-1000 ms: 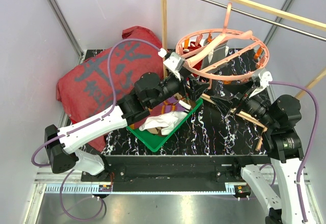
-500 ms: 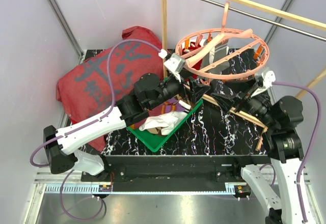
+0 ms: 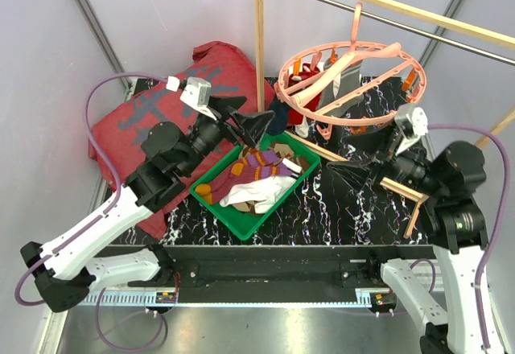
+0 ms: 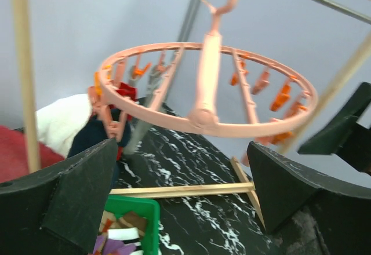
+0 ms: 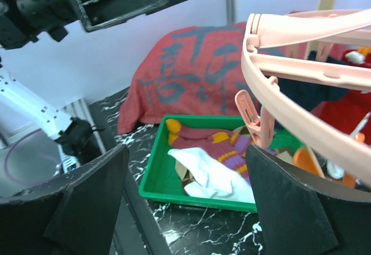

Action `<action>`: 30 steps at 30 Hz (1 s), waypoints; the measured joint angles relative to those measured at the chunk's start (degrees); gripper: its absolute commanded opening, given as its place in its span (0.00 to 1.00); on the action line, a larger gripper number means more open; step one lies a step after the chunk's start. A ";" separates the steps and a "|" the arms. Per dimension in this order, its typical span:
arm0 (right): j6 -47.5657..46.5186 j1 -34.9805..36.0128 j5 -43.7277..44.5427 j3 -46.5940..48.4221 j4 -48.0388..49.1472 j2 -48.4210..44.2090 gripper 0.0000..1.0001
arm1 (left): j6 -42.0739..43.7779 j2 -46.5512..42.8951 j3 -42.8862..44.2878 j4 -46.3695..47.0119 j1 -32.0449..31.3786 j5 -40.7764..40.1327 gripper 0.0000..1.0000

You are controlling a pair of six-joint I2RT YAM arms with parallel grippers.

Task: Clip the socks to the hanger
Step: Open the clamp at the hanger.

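Top external view: one round salmon-pink hanger point(image 3: 322, 84) is hung by its hook at the back right, above the black marble table point(image 3: 346, 209). Its ring is tilted, the left side lower, and its thick central bar is aligned from near left to far right. Red and navy fabric point(image 4: 93, 133) is seen hanging at its left edge. One green tray point(image 3: 221, 213) is set to its left, holding heaped socks point(image 3: 259, 163); three can be told apart: purple-orange striped, white and brown. Two grippers are shown. The left gripper point(image 3: 261, 126) is spread wide above the tray's far corner, holding nothing. The right gripper point(image 3: 354, 175), below the ring, is likewise spread wide and empty.
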 measured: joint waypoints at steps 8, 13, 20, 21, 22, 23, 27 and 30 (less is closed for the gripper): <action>-0.04 0.09 -4.35 2.27 0.09 8.96 0.91 | -1.88 8.31 1.53 0.83 4.76 1.90 0.99; -0.02 0.13 -1.22 2.25 1.57 11.02 0.91 | -2.67 14.29 4.90 0.76 5.49 3.89 0.99; -0.13 0.35 6.38 1.29 5.42 10.64 0.91 | -2.82 16.00 7.58 1.62 5.49 7.21 0.99; -0.13 0.35 7.56 0.79 5.88 10.34 0.91 | -2.84 16.06 7.72 2.19 5.49 7.72 0.99; -0.17 0.35 9.18 -0.11 6.69 9.84 0.90 | -2.91 16.13 7.91 2.45 5.49 8.22 0.99; -0.22 0.35 10.21 -0.74 7.17 9.46 0.90 | -2.93 16.35 8.15 2.80 5.49 8.79 0.99; -0.68 0.35 12.85 -3.15 8.59 8.20 0.89 | -3.10 17.99 9.51 3.69 5.01 10.25 0.99; -1.51 0.35 13.46 -5.03 9.49 7.45 0.89 | -3.06 19.47 10.34 3.56 3.91 10.91 0.98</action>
